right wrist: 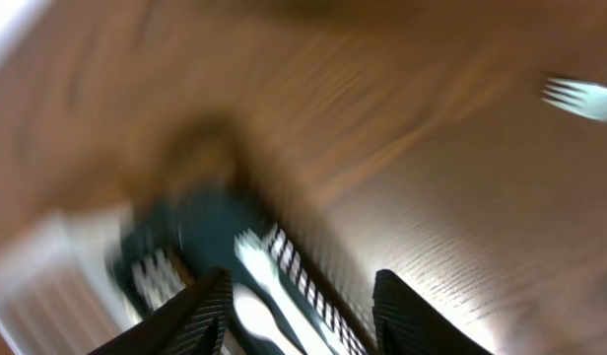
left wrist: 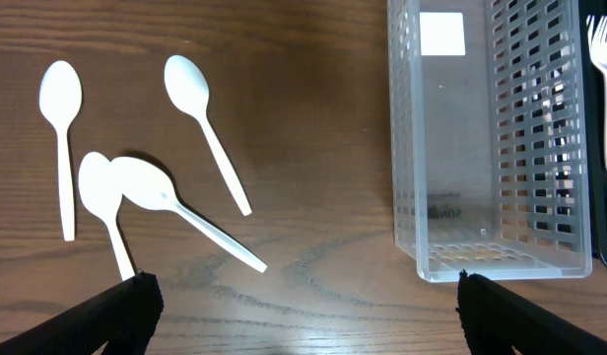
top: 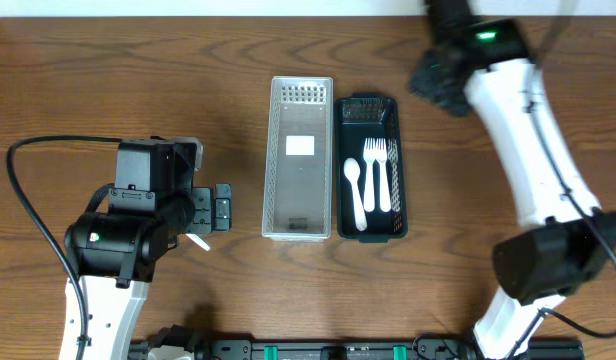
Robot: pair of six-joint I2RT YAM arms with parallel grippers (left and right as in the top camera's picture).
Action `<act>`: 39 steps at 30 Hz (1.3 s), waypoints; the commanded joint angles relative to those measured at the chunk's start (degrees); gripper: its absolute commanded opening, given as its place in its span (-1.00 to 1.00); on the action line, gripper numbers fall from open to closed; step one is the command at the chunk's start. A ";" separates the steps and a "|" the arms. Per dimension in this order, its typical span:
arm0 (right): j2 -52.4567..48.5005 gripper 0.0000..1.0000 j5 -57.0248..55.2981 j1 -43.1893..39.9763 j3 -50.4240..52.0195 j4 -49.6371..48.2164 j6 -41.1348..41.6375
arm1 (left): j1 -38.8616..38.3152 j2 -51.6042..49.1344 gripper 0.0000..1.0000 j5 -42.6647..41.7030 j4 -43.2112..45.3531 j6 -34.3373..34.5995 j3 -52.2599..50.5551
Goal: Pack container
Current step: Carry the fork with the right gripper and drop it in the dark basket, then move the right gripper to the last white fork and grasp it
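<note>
**Container empty at mid-table, both grippers empty**

Clear perforated plastic container point(top: 298, 190) sits in the middle of the brown wooden table point(top: 108, 70). Its long right wall touches a dark slotted plastic tray point(top: 368, 101) that holds a white plastic spoon point(top: 354, 190) and white plastic forks point(top: 378, 170).

My left gripper point(left wrist: 303, 306) hovers just left of the container with its fingers spread wide and nothing between them. Under it, four white plastic spoons point(left wrist: 203, 123) lie loose on the wood, two of them overlapping.

My right gripper point(right wrist: 302, 316) hangs near the tray's far right corner. That view is heavily blurred, but its fingers point(right wrist: 200, 311) stand apart. One more white plastic fork point(right wrist: 579, 97) lies on the bare table well beyond the tray.
</note>
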State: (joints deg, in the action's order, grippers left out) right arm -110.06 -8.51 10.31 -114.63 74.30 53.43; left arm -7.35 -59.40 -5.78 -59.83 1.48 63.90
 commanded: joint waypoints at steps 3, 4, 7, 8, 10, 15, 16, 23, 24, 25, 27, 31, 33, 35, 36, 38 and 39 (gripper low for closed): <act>-0.02 -0.01 -1.97 -9.09 0.22 0.11 24.65 | -0.13 0.31 0.96 0.39 -0.26 -0.13 0.94; -0.15 -0.02 -1.97 -10.12 0.42 0.09 26.21 | -0.13 0.31 0.96 0.39 -0.31 -0.13 0.94; -0.44 -0.04 -0.50 -13.86 1.27 0.31 33.09 | -0.13 0.31 0.96 0.39 -0.42 -0.13 0.94; -0.52 -0.03 0.39 -15.15 1.92 0.24 36.04 | -0.13 0.31 0.96 0.39 -0.48 -0.13 0.94; -0.52 0.10 1.86 -16.96 3.50 0.15 41.07 | -0.13 0.31 0.96 0.39 -0.55 -0.13 0.94; -0.57 0.33 3.65 -20.90 11.19 -3.41 46.40 | -0.13 0.31 0.96 0.39 -0.57 -0.13 0.94; -0.57 0.38 3.72 -21.59 13.22 -4.98 46.40 | -0.13 0.31 0.96 0.39 -0.57 -0.13 0.94; -0.59 0.50 3.69 -26.95 24.52 -13.09 46.14 | -0.13 0.31 0.96 0.39 -0.59 -0.13 0.94; -0.59 0.52 3.69 -27.76 25.90 -14.03 46.14 | -0.13 0.31 0.96 0.39 -0.59 -0.13 0.94; -0.59 0.53 3.69 -28.57 27.06 -14.84 46.14 | -0.13 0.31 0.96 0.39 -0.61 -0.13 0.94; -0.59 0.53 3.69 -29.79 28.98 -16.26 46.14 | -0.13 0.31 0.96 0.39 -0.66 -0.13 0.94; -0.63 0.50 3.67 -31.80 32.85 -19.23 46.16 | -0.13 0.31 0.96 0.39 -1.07 -0.13 0.94; -0.63 0.50 3.72 -32.65 34.67 -20.57 46.16 | -0.13 0.31 0.96 0.39 -1.25 -0.13 0.94; -0.66 0.49 3.72 -33.22 36.30 -21.53 46.14 | -0.13 0.31 0.96 0.37 -1.42 -0.13 0.94; -0.66 0.47 3.63 -33.44 37.29 -22.32 46.14 | -0.13 0.31 0.96 0.37 -1.46 -0.13 0.94; -0.68 0.46 3.63 -33.75 38.91 -23.85 46.16 | -0.13 0.31 0.96 0.37 -1.49 -0.11 0.94; -0.68 0.45 3.63 -33.77 39.63 -24.61 46.16 | -0.13 0.31 0.96 0.37 -1.53 -0.11 0.94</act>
State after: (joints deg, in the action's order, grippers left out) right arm -110.21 -4.40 -22.74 -76.73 50.54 98.59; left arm -7.35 -59.40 -5.78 -61.12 1.48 63.90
